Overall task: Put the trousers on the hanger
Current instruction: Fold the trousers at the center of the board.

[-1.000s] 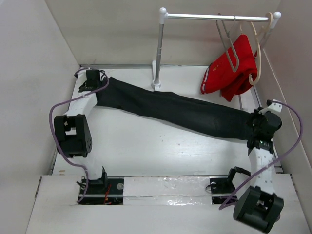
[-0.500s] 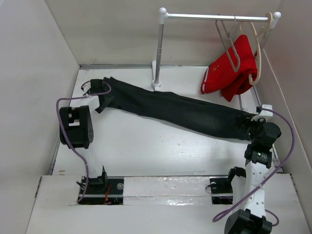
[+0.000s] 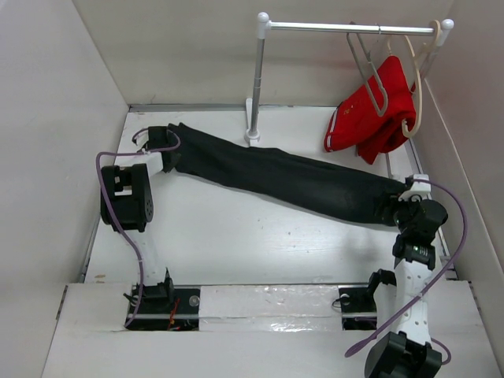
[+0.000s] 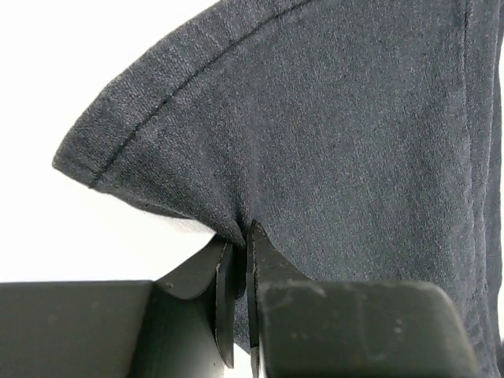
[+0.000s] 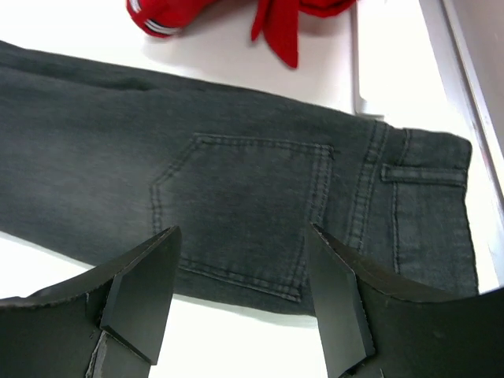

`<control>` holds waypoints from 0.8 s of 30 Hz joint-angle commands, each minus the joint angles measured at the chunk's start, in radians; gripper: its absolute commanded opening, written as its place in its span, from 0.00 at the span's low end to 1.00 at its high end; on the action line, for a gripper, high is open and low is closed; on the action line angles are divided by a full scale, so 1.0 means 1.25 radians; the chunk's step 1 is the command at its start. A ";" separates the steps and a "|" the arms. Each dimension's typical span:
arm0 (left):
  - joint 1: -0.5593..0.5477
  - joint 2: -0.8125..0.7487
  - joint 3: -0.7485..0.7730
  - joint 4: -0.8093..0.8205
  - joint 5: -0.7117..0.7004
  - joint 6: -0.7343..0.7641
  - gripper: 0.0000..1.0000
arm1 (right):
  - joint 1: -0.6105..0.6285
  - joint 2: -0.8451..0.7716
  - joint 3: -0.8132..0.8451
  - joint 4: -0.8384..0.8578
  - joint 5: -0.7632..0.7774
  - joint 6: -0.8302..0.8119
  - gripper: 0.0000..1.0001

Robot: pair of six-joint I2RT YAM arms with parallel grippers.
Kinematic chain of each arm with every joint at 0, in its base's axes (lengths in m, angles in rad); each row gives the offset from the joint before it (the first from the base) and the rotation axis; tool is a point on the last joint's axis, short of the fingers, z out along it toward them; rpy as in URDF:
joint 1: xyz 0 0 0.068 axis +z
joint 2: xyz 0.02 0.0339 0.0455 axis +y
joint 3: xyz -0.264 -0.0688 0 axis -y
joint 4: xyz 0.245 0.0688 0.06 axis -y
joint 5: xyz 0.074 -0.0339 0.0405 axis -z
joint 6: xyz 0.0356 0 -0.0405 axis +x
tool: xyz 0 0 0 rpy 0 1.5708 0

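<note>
Trousers [image 3: 283, 177] are lying stretched out flat on the table, hem end at the left gripper [image 4: 239, 240] and waist end under the right gripper [image 5: 240, 252]. The left gripper is pinching a thin fold of cloth close to the hem's edge, jaws almost together. That bite is looking shallow: denim is heavy, and a lift from here could be pulling the fold straight out of the fingers. The right gripper is hovering just above the back pocket with its jaws standing wide apart and holding nothing, so the waist end is lying loose. Raising the left side alone would probably be dragging the waist across the table rather than lifting it. Beyond and above the right gripper, the hanger [image 3: 364, 69] is hanging on the rail [image 3: 354, 27], touching a red garment [image 3: 374, 110]. A reach there could be snagging that garment instead.
</note>
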 commanded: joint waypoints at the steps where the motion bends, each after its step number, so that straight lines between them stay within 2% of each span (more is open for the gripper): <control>1: 0.019 0.005 0.017 -0.015 -0.028 0.015 0.00 | 0.006 -0.010 0.005 0.014 0.039 -0.017 0.69; 3: 0.029 -0.023 0.019 -0.032 -0.067 0.032 0.00 | 0.006 -0.026 0.003 -0.001 0.062 -0.014 0.61; 4: 0.029 -0.031 0.022 -0.045 -0.086 0.055 0.00 | 0.006 -0.031 0.001 -0.005 0.073 -0.009 0.52; 5: 0.037 -0.049 0.028 -0.062 -0.112 0.068 0.00 | 0.006 -0.035 -0.002 -0.019 0.089 -0.006 0.27; 7: 0.045 -0.068 0.027 -0.108 -0.177 0.085 0.00 | 0.006 -0.041 -0.019 -0.014 0.104 0.005 0.06; 8: 0.055 -0.079 0.017 -0.120 -0.197 0.097 0.00 | 0.006 -0.042 -0.024 -0.015 0.103 0.010 0.01; 10: 0.078 -0.113 0.001 -0.150 -0.223 0.100 0.00 | 0.006 -0.043 -0.038 -0.014 0.093 0.027 0.01; 12: 0.085 -0.155 -0.033 -0.166 -0.223 0.106 0.00 | 0.006 -0.047 -0.040 -0.025 0.088 0.046 0.11; 13: 0.094 -0.168 -0.045 -0.174 -0.230 0.106 0.00 | 0.006 -0.050 -0.042 -0.028 0.088 0.053 0.19; 14: 0.094 -0.183 -0.073 -0.186 -0.242 0.102 0.00 | 0.006 -0.062 -0.043 -0.030 0.087 0.060 0.42; 16: 0.094 -0.225 -0.098 -0.213 -0.269 0.097 0.00 | 0.006 -0.073 -0.049 -0.028 0.094 0.065 0.64; 17: 0.094 -0.239 -0.109 -0.223 -0.282 0.090 0.00 | 0.006 -0.078 -0.050 -0.030 0.104 0.087 0.80; 18: 0.094 -0.267 -0.121 -0.244 -0.311 0.069 0.00 | 0.006 -0.085 -0.054 -0.031 0.135 0.093 0.85; 20: 0.094 -0.290 -0.123 -0.249 -0.319 0.071 0.26 | 0.006 -0.085 -0.068 -0.037 0.170 0.105 0.93; 22: 0.094 -0.324 -0.120 -0.234 -0.273 0.083 0.57 | -0.001 -0.072 -0.082 -0.035 0.201 0.121 0.93; 24: 0.066 -0.380 -0.136 -0.183 -0.204 0.089 0.59 | -0.010 -0.051 -0.104 -0.010 0.208 0.135 0.93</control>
